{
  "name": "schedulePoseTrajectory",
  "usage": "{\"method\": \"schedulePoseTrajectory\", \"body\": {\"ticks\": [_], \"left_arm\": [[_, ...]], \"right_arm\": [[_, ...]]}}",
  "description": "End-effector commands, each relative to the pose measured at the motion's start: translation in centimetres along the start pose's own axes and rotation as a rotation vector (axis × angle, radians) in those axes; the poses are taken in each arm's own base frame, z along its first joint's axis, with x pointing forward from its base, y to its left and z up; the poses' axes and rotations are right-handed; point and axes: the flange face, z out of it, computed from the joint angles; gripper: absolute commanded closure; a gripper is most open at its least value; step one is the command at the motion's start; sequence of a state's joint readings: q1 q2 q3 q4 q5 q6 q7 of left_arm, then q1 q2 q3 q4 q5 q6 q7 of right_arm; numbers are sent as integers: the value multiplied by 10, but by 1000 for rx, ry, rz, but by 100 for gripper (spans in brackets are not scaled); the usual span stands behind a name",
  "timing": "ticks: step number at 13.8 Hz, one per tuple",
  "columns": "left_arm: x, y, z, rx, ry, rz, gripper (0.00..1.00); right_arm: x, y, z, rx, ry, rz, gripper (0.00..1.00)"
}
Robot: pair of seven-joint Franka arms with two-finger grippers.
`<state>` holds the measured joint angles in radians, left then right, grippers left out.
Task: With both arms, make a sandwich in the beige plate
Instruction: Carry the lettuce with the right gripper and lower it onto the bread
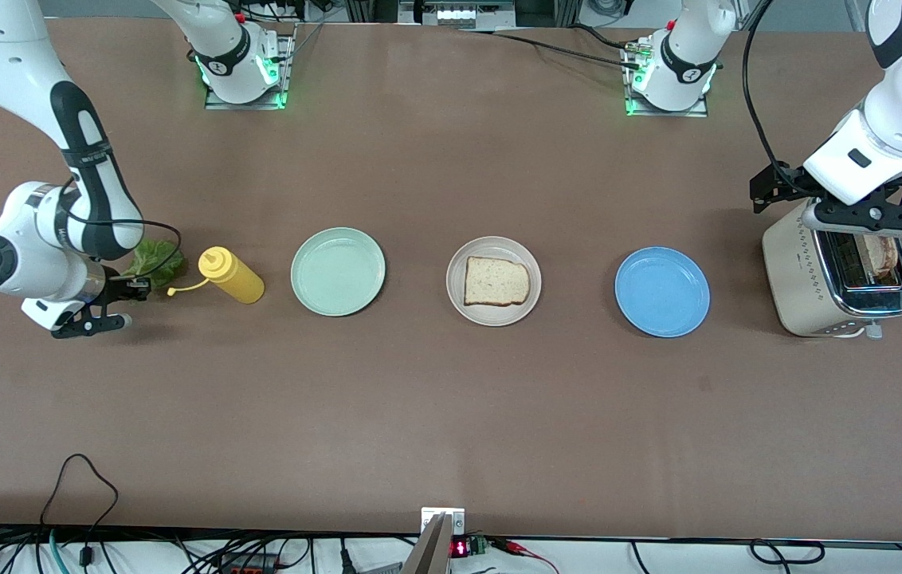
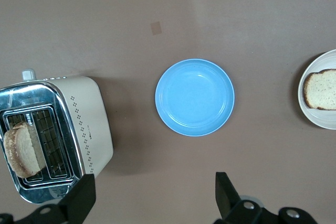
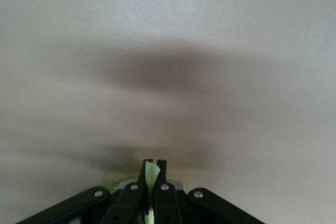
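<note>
One bread slice (image 1: pixel 496 281) lies on the beige plate (image 1: pixel 494 316) at mid-table; both also show in the left wrist view, the slice (image 2: pixel 323 88) on the plate (image 2: pixel 318 120). A second toasted slice (image 1: pixel 881 253) stands in a toaster slot (image 2: pixel 23 150). My left gripper (image 1: pixel 873 219) hangs open and empty over the toaster (image 1: pixel 805 275), its fingertips (image 2: pixel 155 200) spread wide. My right gripper (image 1: pixel 140 287) is at the right arm's end of the table, low beside the yellow bottle. It is shut (image 3: pixel 154 165) on the green lettuce leaf (image 1: pixel 158 259), whose edge shows between the fingers (image 3: pixel 152 172).
A yellow squeeze bottle (image 1: pixel 232 275) stands beside the lettuce. A mint-green plate (image 1: pixel 338 271) sits between the bottle and the beige plate. A blue plate (image 1: pixel 662 291) sits between the beige plate and the toaster, and also shows in the left wrist view (image 2: pixel 195 97).
</note>
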<state>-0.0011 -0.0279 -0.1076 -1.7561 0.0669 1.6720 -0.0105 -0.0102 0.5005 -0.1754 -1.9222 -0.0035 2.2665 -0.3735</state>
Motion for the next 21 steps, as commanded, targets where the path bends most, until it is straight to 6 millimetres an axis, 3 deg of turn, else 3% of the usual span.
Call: {"method": "schedulePoseTrajectory", "body": {"ticks": [1, 4, 8, 9, 11, 14, 17, 19, 21], "left_arm": [[0, -3, -1, 17, -2, -2, 0], [-1, -8, -2, 17, -4, -11, 0], [-1, -7, -6, 17, 11, -10, 0], [0, -9, -17, 17, 29, -13, 0], [5, -11, -10, 15, 19, -17, 0], [4, -33, -8, 13, 5, -40, 0], [4, -38, -7, 12, 4, -34, 0], [4, -38, -7, 11, 4, -34, 0], [9, -38, -4, 11, 7, -33, 0]], "right_arm": [[5, -3, -61, 11, -24, -70, 100], [17, -17, -123, 25, -55, -249, 100], [33, -60, -208, 29, -73, -474, 100], [36, -79, -227, 26, -75, -521, 100], [42, -122, -255, 17, -63, -633, 100], [46, -193, -287, 33, -3, -746, 100], [47, -265, -299, 129, 72, -838, 100], [45, -329, -305, 162, 125, -904, 100], [51, -379, -302, 141, 196, -950, 100]]}}
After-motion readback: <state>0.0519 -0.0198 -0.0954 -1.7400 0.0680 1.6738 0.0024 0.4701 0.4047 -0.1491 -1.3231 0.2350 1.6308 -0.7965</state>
